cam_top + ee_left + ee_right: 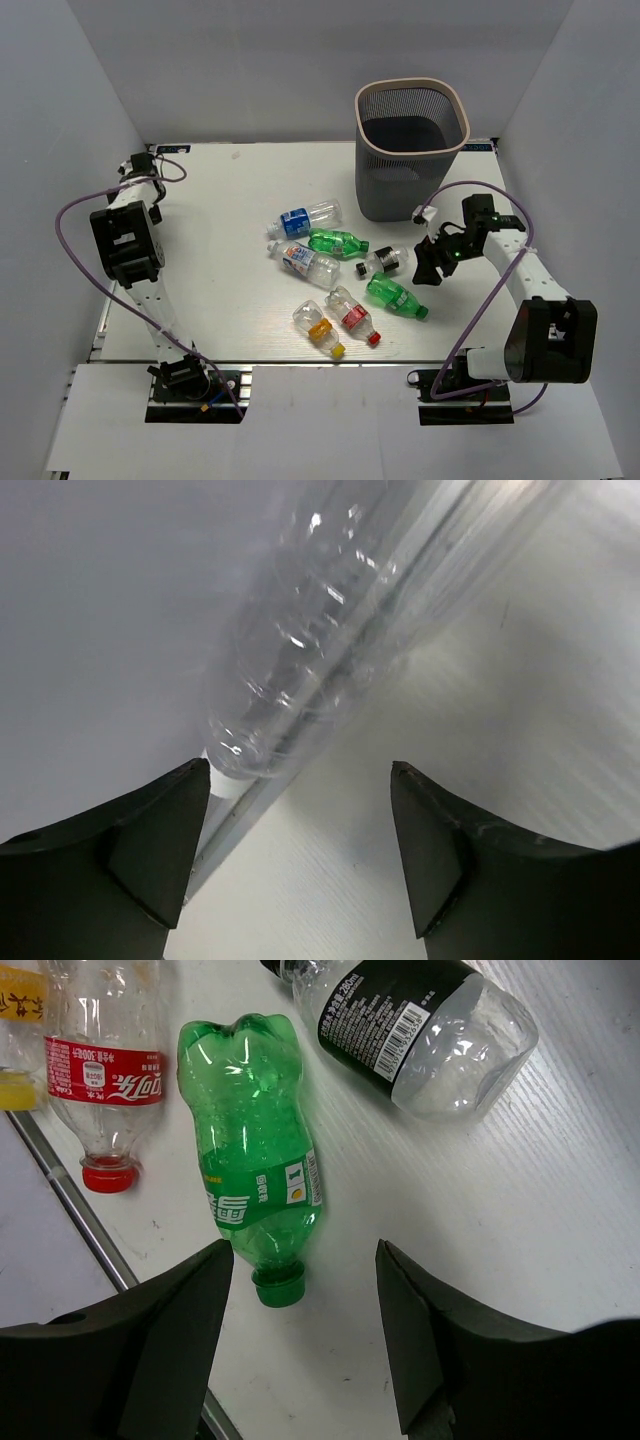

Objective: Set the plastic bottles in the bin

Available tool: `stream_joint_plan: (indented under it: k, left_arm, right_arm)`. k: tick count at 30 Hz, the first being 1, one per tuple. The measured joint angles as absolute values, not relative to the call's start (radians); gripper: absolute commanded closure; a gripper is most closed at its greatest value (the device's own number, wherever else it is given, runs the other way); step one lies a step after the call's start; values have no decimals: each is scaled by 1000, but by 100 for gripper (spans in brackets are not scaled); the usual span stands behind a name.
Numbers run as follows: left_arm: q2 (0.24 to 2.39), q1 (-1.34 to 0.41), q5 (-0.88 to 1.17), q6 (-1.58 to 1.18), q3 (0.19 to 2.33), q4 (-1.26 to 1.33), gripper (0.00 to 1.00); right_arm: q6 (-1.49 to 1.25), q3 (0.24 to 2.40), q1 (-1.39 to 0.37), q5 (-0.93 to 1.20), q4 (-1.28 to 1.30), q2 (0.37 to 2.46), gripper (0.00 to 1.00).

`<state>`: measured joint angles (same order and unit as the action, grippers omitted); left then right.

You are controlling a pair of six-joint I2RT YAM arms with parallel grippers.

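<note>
- Presently the right gripper (305,1260) hangs over the table (230,180), fingers spread wide with nothing between them.
- Just beyond its fingertips, the right wrist view shows a green bottle (250,1140) lying on its side. Its cap (279,1285) points toward the gap between the fingers. I cannot tell whether either finger touches it.
- To either side of that bottle lie a black-labelled bottle (420,1030) and a red-labelled bottle (105,1070). A sliver of the yellow-labelled bottle (18,1010) shows at the frame's edge.
- From above, the other seven bottles lie on their sides in a loose cluster mid-table. The blue-labelled bottle (303,218) is farthest, with the second green bottle (338,242) and the white-blue bottle (305,260) just nearer.
- The bin (385,190) stands upright at the far right of the table. It is just beyond the cluster and touches no bottle.
- The left gripper (300,770) sits at the far left corner, close to a clear bottle but well apart from the others. Its fingers are open and hold nothing, and it faces the wall (100,600) and the table's edge.
</note>
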<state>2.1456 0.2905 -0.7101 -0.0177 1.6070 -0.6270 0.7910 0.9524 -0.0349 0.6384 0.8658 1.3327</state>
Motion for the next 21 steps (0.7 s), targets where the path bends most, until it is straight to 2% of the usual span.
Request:
stream_joint_plan:
  k: [9, 21]
  left_arm:
    - [2152, 288, -725, 47, 1639, -595, 16]
    - [2271, 282, -773, 89, 1730, -567, 17]
  right_arm:
    - [793, 953, -35, 639, 867, 1380, 35]
    - [780, 1014, -35, 646, 896, 1401, 35]
